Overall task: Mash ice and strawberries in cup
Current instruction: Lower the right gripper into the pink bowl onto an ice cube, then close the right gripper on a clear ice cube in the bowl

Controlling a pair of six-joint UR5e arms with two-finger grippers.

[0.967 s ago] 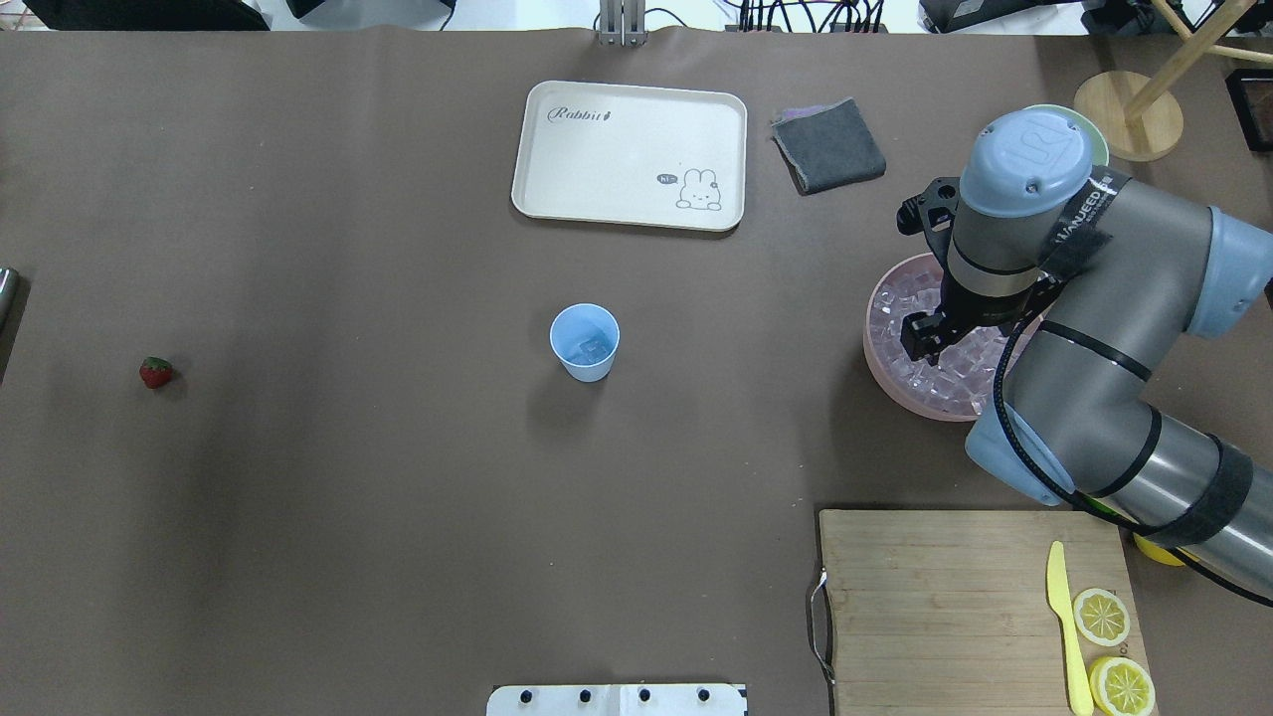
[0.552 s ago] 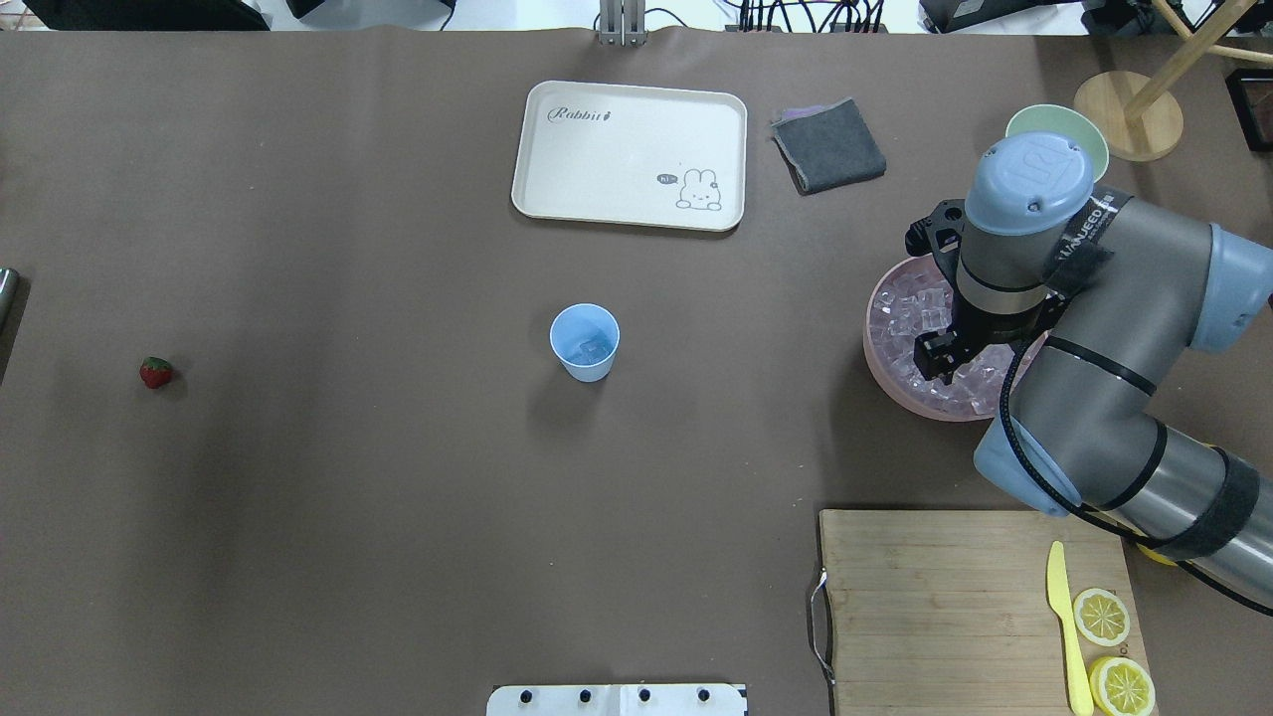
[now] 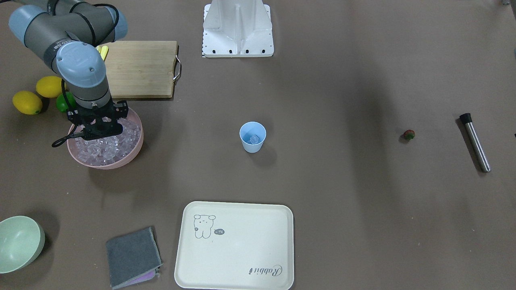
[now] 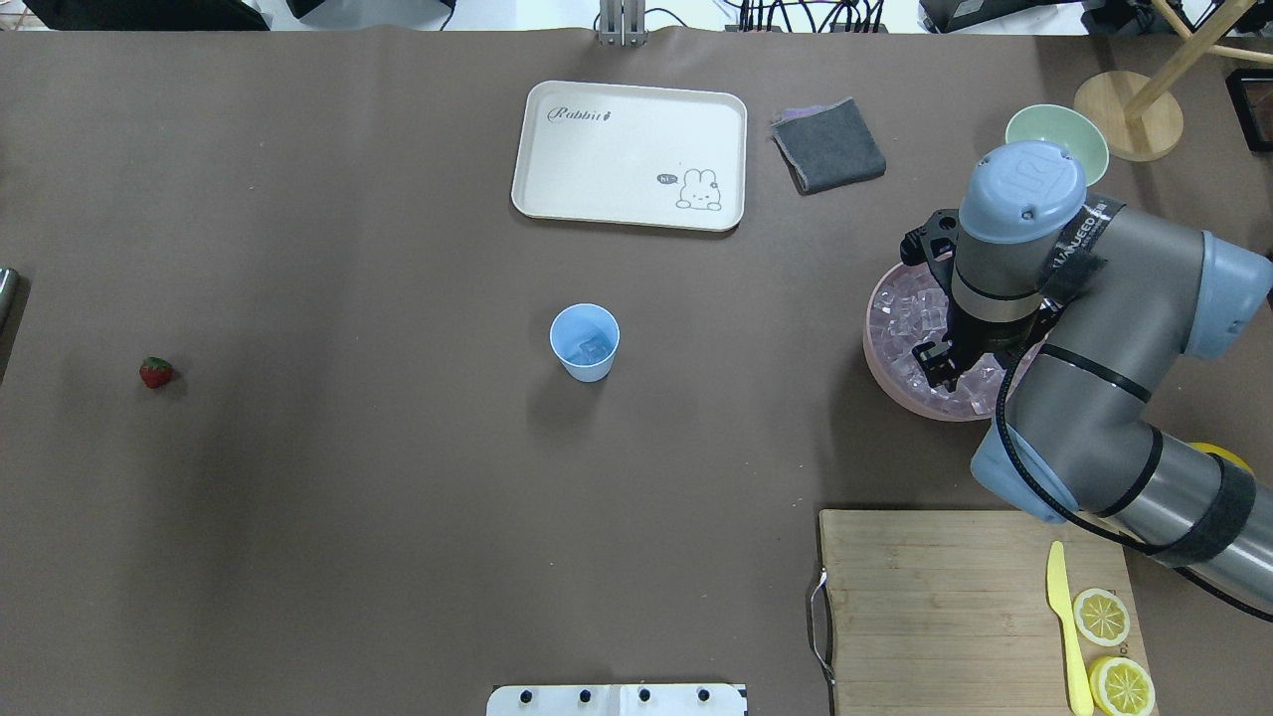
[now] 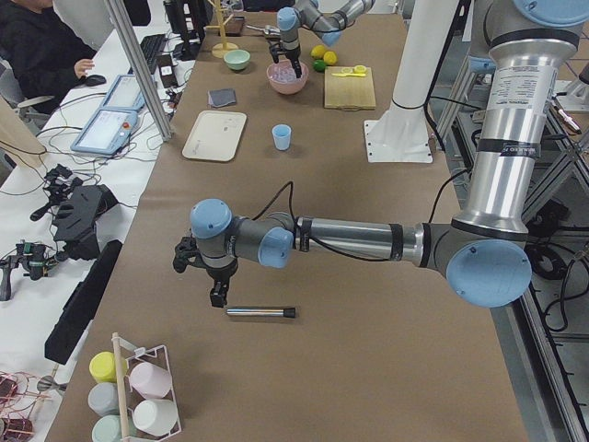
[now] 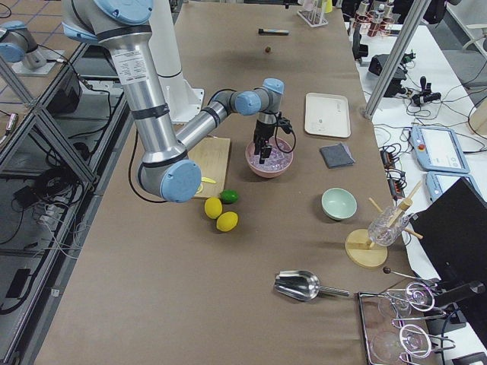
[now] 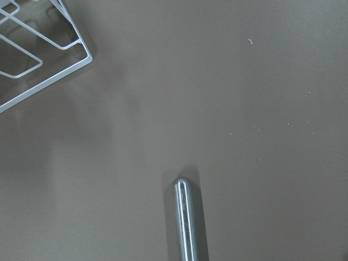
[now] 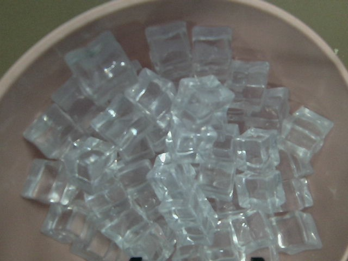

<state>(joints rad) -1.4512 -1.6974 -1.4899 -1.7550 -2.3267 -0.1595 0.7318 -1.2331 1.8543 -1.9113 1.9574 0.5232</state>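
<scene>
The light-blue cup [image 4: 585,341] stands mid-table with one ice cube in it [image 3: 253,139]. The ice [image 8: 179,152] fills a pink bowl [image 4: 869,343], several clear cubes heaped together. My right gripper [image 4: 940,366] hangs over the bowl just above the cubes [image 3: 98,132]; its jaws look open and empty. The strawberry [image 4: 155,372] lies alone far to the left [image 3: 409,134]. My left gripper [image 5: 216,293] shows only in the exterior left view, above a steel muddler [image 7: 185,220]; I cannot tell if it is open or shut.
A cream tray [image 4: 629,154] and a grey cloth [image 4: 828,145] lie at the far side. A pale-green bowl [image 4: 1079,134] sits beyond the pink one. A cutting board [image 4: 935,597] holds a yellow knife and lemon slices. Lemons and a lime [image 3: 40,94] lie by the right arm.
My right gripper has shifted a little right and back toward the robot over the pink bowl, uncovering the green bowl. Cup and strawberry have not moved.
</scene>
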